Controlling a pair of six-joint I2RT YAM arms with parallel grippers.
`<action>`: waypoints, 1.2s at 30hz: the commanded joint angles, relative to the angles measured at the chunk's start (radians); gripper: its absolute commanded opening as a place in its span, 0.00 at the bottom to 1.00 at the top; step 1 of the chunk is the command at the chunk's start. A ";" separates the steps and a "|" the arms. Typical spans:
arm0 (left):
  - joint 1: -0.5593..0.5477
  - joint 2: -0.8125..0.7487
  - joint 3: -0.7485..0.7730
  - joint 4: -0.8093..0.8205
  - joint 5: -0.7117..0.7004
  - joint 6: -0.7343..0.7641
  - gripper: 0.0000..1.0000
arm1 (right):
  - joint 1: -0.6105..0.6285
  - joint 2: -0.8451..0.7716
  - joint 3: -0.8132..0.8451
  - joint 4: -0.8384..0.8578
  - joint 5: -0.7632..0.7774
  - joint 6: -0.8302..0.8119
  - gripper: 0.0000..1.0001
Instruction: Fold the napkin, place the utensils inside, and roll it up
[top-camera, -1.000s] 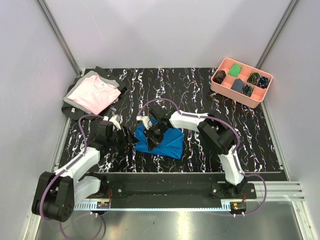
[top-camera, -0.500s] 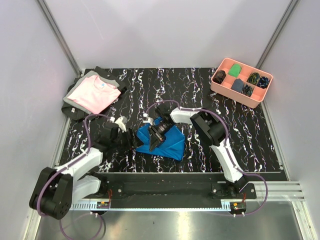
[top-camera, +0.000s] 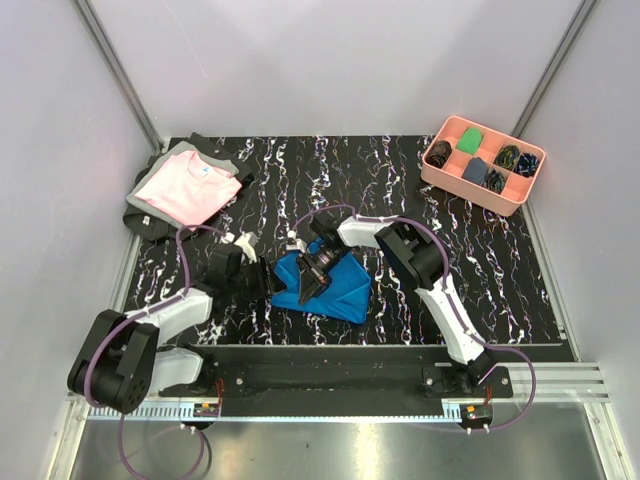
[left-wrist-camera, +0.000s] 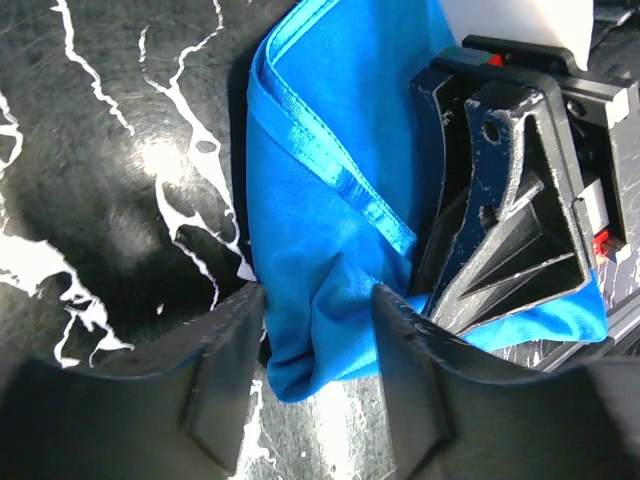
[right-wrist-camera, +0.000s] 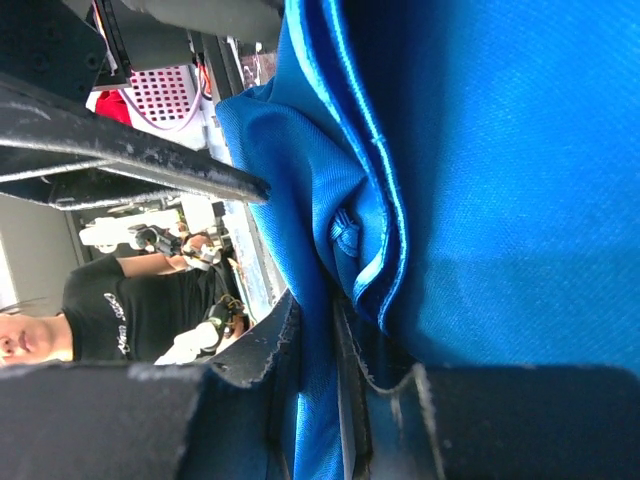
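The royal-blue napkin (top-camera: 335, 287) lies as a folded bundle at the middle of the black marbled table (top-camera: 450, 290). My left gripper (top-camera: 263, 280) is at the bundle's left end. In the left wrist view its fingers (left-wrist-camera: 225, 380) stand on either side of a bunched corner of the napkin (left-wrist-camera: 320, 200), both pads touching cloth. My right gripper (top-camera: 312, 272) is low on top of the bundle, its black frame (left-wrist-camera: 510, 200) just beyond the left jaws. It is shut (right-wrist-camera: 315, 340) on a thin fold of the napkin (right-wrist-camera: 500, 150). The utensils are hidden.
A folded pink shirt (top-camera: 190, 190) with grey trim lies at the back left. A pink divided tray (top-camera: 437, 178) holding small cloth bundles stands at the back right. The metal rail (top-camera: 330, 385) carrying both arm bases runs along the near edge.
My left gripper has slid right onto the napkin's left end and its jaws have narrowed round the cloth. The right arm's elbow has swung inward; its gripper stays shut on the napkin.
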 joint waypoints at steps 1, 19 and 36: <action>-0.007 0.021 0.001 0.082 0.053 -0.008 0.50 | -0.008 0.054 0.020 -0.009 0.084 -0.004 0.23; -0.010 0.005 -0.037 0.067 0.094 -0.022 0.12 | -0.034 0.094 0.071 -0.009 0.116 0.034 0.21; -0.009 0.107 0.104 -0.159 0.041 0.007 0.00 | -0.048 -0.480 -0.202 0.110 0.541 0.066 0.76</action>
